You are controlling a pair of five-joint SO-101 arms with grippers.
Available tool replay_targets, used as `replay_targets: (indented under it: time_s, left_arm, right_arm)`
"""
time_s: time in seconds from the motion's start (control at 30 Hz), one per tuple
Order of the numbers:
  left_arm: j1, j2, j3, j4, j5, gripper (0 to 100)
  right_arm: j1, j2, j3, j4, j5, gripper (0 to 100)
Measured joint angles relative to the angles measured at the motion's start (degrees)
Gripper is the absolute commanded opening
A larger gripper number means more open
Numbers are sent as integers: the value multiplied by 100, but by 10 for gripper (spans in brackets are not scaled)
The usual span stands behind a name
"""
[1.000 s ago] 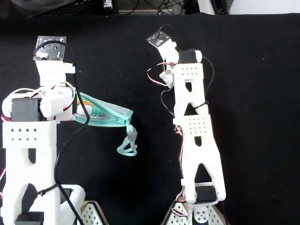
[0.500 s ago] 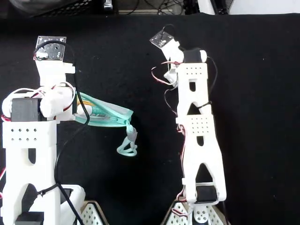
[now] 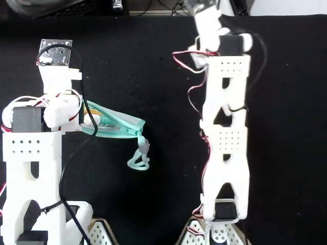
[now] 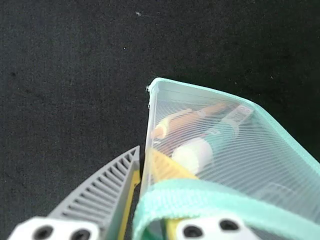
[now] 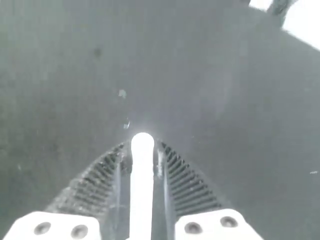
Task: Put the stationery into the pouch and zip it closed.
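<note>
A see-through pouch (image 3: 120, 127) with a teal edge hangs from my left gripper (image 3: 92, 120) at the table's left, its teal zipper loop (image 3: 139, 158) dangling below. In the left wrist view the left gripper (image 4: 145, 155) is shut on the pouch (image 4: 240, 165), with an orange pen (image 4: 195, 117) and a green marker (image 4: 220, 135) inside. My right arm (image 3: 227, 102) stretches toward the table's far edge. The right gripper (image 5: 142, 142) is shut on a white pen-like stick (image 5: 142, 170), above bare black cloth.
Black cloth (image 3: 286, 127) covers the whole table. Cables and dark equipment (image 3: 153, 6) lie beyond the far edge, close to the right arm's wrist. Both arm bases stand at the near edge, with open cloth between the arms and at the right.
The right arm has stretched away toward the far edge and a little to the right. The left arm and the pouch have stayed still.
</note>
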State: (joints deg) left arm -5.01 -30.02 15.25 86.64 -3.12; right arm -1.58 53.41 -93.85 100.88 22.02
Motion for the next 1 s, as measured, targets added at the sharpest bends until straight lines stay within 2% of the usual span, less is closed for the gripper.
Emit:
replay_targets:
  time_s: [0.23,0.33,0.43,0.57,0.7,0.83,1.0]
  left_arm:
    - [0,0,0,0,-9,29]
    - [0,0,0,0,-9,29]
    - [0,0,0,0,-9,29]
    - [0,0,0,0,-9,29]
    - [0,0,0,0,-9,29]
    - [0,0,0,0,-9,29]
    - [0,0,0,0,-9,29]
  right_arm:
    - [-9,-1952,413,9,-624,11]
    - [-70,-3024,1152,18,-853,11]
    - [-422,-4308,2242,18,-976,11]
    - [-1292,-6207,3974,9,-1002,11]
    - [-2400,-8132,5547,-501,-1002,11]
    - [-3429,-9846,7200,-1574,-1002,12]
    - [-4484,-11411,9644,-3516,-1011,13]
